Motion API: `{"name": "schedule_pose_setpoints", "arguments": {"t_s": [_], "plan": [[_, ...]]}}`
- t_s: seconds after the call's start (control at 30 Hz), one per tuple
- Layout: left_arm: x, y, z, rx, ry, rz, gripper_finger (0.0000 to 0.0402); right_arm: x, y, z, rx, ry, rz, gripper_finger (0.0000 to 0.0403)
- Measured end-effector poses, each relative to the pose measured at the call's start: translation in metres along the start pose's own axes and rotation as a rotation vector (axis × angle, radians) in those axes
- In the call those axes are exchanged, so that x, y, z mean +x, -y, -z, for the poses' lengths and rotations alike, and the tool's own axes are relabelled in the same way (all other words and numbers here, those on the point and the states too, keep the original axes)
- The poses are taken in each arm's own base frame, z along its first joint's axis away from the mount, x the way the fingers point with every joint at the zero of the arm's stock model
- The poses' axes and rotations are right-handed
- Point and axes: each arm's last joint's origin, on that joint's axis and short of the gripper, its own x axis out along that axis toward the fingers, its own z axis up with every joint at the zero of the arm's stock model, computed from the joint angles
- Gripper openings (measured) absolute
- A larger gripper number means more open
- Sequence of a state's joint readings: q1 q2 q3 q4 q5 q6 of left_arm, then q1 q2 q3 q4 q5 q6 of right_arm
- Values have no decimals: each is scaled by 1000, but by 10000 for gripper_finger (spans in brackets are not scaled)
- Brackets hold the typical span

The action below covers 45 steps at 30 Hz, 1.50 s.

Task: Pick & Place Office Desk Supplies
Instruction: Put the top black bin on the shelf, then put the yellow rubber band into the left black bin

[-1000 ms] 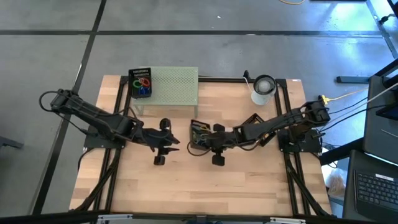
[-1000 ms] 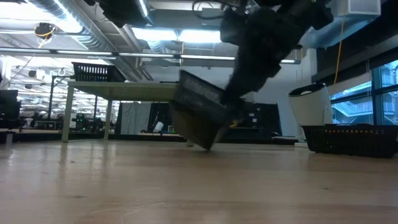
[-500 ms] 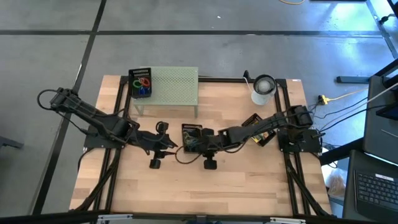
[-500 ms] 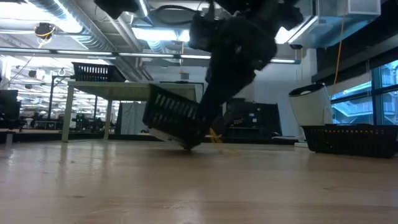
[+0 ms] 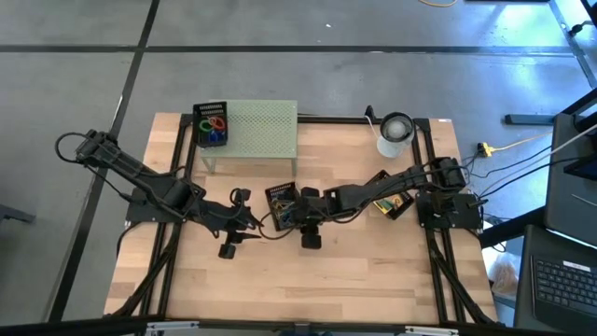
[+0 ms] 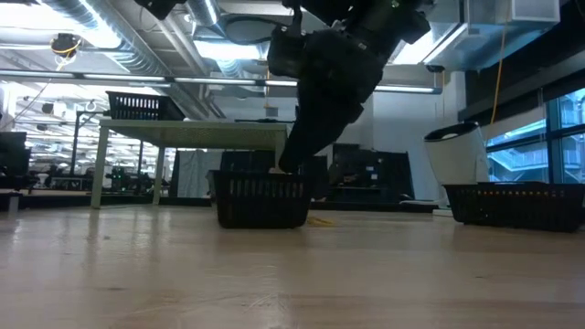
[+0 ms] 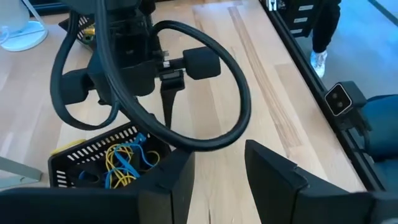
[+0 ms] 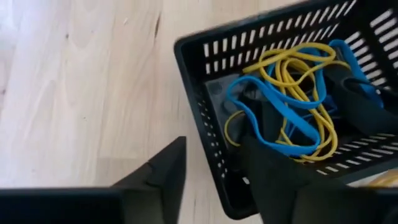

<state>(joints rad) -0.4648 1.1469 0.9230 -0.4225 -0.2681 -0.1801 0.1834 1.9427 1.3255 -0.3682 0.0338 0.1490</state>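
Note:
A small black slotted basket (image 5: 283, 203) (image 6: 260, 198) holding yellow and blue rubber bands (image 8: 292, 93) stands flat on its bottom at the table's middle. My right gripper (image 8: 214, 162) (image 5: 297, 207) reaches it from the right, slanting down. It is open, with one finger inside the basket and one outside, and a side wall (image 8: 211, 146) between them. My left gripper (image 7: 219, 168) (image 5: 248, 221) hovers open just left of the basket (image 7: 106, 158), with nothing between its fingers. My right gripper stands astride the basket's side wall with a gap showing on the outer finger's side. Whether the inner finger (image 8: 273, 168) touches the wall or the bands, I cannot tell.
A pale-green mesh stand (image 5: 256, 131) stands at the far edge, with a second black basket of coloured loops (image 5: 211, 124) on its left end. A white roll (image 5: 395, 133) is at the far right. A black basket holding yellow and green things (image 5: 392, 203) lies under my right arm.
My right gripper has carried the basket toward the table's left. The basket was tilted with one edge raised and now stands flat on the table. My left gripper has swung a little toward the near edge.

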Motion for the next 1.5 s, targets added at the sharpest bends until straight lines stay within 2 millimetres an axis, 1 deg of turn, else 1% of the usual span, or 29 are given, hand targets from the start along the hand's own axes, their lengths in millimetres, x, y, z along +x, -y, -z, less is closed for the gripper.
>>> {"name": "schedule_pose_setpoints", "arguments": {"t_s": [0.07,0.17,0.27,0.33,0.47,0.63,0.8,0.97,1.1,1.27,1.33,1.5], "plan": [[0,0,0,-6,0,-1,134,-3,-1,-4,0,-3,0,173],[0,0,0,-20,1,-3,134,-14,-2,-13,-2,-41,6,204],[1,0,0,-29,0,-23,135,-26,-2,-20,-4,-97,14,223],[2,-1,0,-42,0,-35,138,-33,-3,-26,-11,-113,17,228],[2,-1,0,-44,2,-38,148,-41,-6,-28,-66,-141,17,227],[2,-1,0,-44,2,-39,157,-49,-4,-22,-105,-198,23,213],[2,-2,0,-43,6,-60,157,-60,-1,-22,-156,-203,26,200],[4,-3,1,-31,7,-129,160,-75,10,-25,-142,-188,37,194],[13,-5,3,7,-18,-183,161,-85,21,-26,-122,-162,49,194],[28,-15,5,17,-65,-240,173,-90,30,-13,-87,-163,61,194],[35,-21,7,34,-88,-263,180,-91,33,-6,-64,-124,64,194],[54,-41,8,109,-138,-323,197,-90,35,18,1,-26,86,194]]}}
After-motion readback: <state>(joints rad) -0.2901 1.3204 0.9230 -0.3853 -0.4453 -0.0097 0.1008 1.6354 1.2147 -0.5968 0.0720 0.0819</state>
